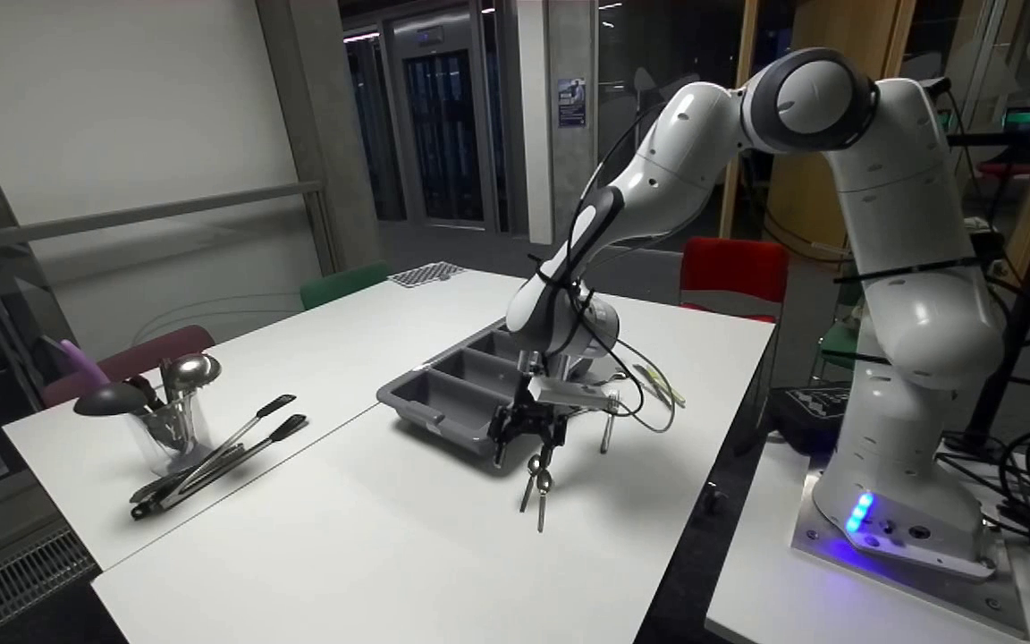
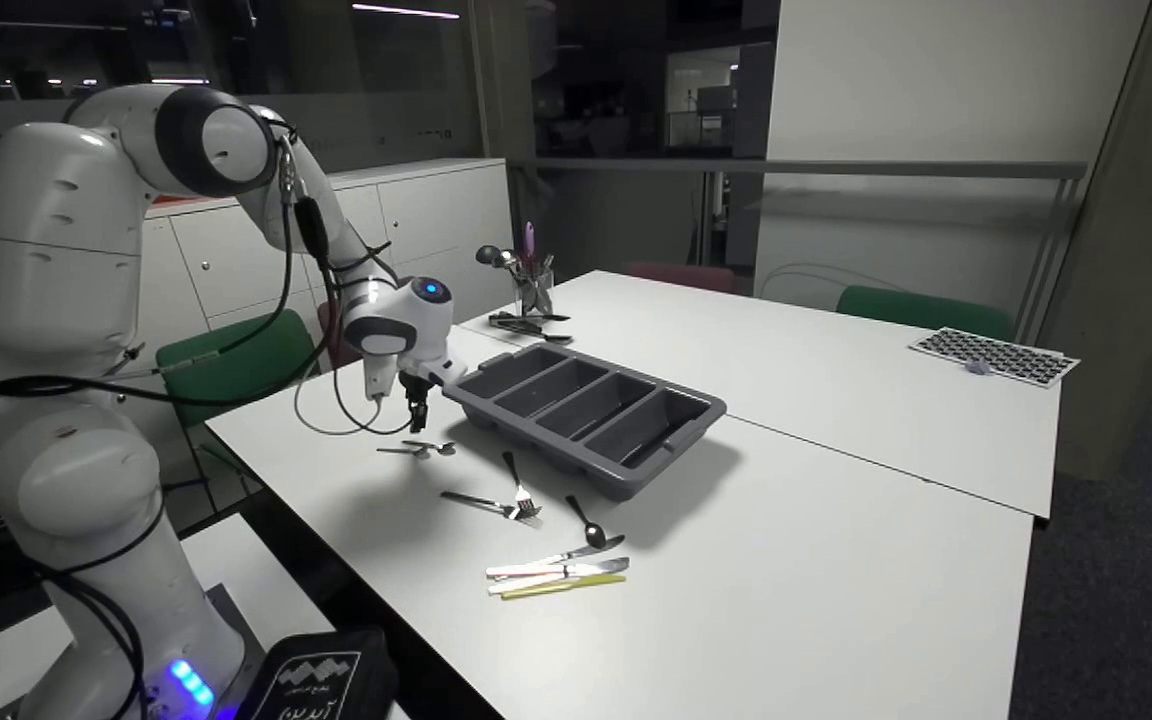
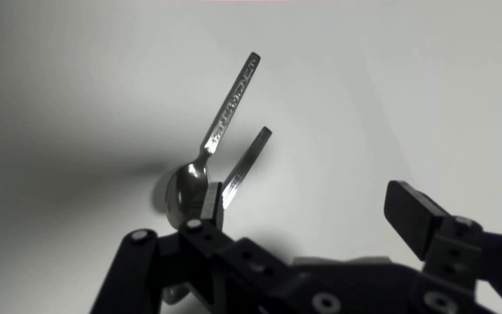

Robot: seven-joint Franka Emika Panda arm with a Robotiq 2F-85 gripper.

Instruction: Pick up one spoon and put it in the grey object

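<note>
Two small silver spoons lie close together on the white table, in an exterior view (image 1: 544, 484) and an exterior view (image 2: 444, 448). In the wrist view one spoon (image 3: 231, 104) shows its patterned handle and bowl. The second spoon's handle (image 3: 247, 163) shows beside the left finger, which hides part of it. My gripper (image 3: 305, 205) is open and empty above the table; the spoons lie at and beyond its left finger, not midway between the fingers. In an exterior view the gripper (image 1: 522, 452) is beside the dark grey divided tray (image 1: 430, 432). The tray also shows here (image 2: 591, 472), its compartments seemingly empty.
Forks (image 2: 521, 497), another spoon (image 2: 592, 532) and several knives (image 2: 556, 572) lie on the table along the tray's side. A glass with ladles (image 1: 171, 434) and tongs (image 1: 220, 465) are farther off. A patterned sheet (image 2: 996, 355) lies at the far end.
</note>
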